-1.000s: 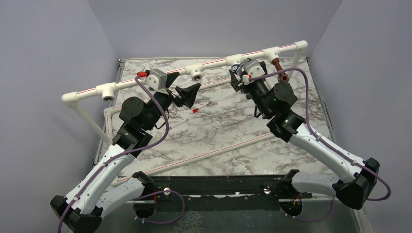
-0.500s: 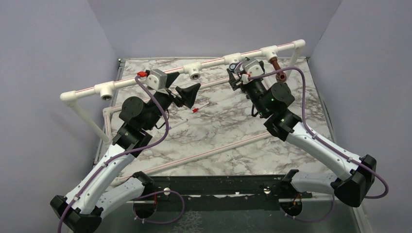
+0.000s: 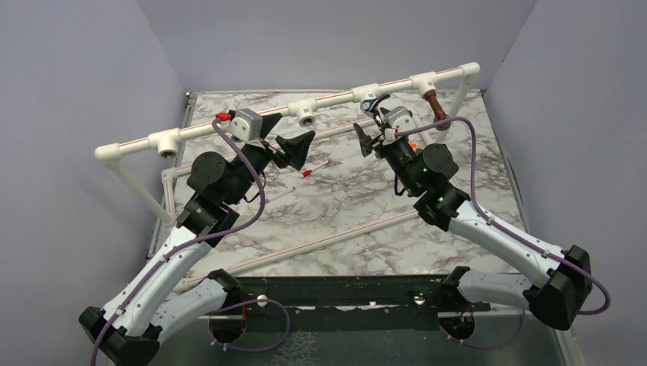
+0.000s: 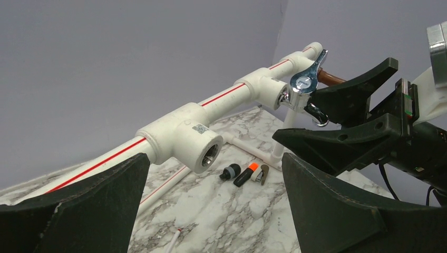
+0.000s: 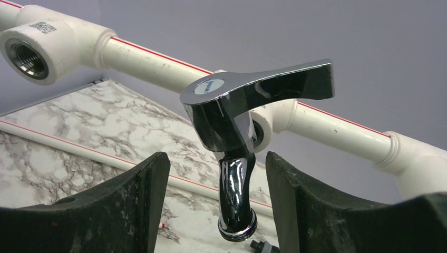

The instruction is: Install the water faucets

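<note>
Right gripper (image 3: 369, 126) has backed off — jaws apart — the chrome faucet (image 5: 226, 113).

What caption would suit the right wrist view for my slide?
Open right end effector flanks the chrome faucet, not touching it, at a white pipe tee.

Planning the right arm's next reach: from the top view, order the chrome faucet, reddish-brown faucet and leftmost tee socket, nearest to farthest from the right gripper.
1. Chrome faucet, just ahead of the right gripper.
2. Reddish-brown faucet, off to its right.
3. Leftmost tee socket, far left.
</note>
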{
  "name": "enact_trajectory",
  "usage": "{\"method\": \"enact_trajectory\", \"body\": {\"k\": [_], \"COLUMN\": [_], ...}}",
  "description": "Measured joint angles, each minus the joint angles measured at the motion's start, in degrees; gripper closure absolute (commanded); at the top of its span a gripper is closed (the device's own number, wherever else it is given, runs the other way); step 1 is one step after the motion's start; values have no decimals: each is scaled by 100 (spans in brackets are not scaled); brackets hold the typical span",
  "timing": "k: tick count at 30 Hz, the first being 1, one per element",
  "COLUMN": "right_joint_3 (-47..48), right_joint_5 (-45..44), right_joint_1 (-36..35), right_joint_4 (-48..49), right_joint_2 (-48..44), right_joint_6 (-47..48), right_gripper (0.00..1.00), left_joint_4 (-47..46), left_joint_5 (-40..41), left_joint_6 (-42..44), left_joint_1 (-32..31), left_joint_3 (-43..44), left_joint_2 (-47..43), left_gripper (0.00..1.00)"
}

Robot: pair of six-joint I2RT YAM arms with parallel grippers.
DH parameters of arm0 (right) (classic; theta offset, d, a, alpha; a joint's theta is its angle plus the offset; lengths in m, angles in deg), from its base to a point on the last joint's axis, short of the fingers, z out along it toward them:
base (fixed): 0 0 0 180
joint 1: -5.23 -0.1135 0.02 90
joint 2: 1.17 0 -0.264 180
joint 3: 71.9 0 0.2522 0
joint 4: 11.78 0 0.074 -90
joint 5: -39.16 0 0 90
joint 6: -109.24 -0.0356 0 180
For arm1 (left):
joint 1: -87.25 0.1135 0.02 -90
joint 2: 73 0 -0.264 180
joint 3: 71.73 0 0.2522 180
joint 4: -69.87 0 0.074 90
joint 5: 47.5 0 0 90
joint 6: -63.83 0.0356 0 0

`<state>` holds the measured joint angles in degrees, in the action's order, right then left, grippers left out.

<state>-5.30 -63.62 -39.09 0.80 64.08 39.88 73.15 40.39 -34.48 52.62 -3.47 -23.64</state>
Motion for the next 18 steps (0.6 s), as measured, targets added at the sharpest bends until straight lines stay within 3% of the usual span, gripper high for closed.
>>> {"method": "enact_trajectory", "body": {"k": [18], "right_joint_3": [299], "right_joint_5": [-2], "right_joint_1": [0], "right_joint_4": [234], "right_joint_2": [61], "right_joint_6": [343], "right_gripper": [48], "left_joint_4": [-2], "left_joint_5": [0], "left_joint_6": [0], "left_joint_1": [0], "left_joint_3": [0], "left_joint_2": [-2], "left_gripper": [3]}}
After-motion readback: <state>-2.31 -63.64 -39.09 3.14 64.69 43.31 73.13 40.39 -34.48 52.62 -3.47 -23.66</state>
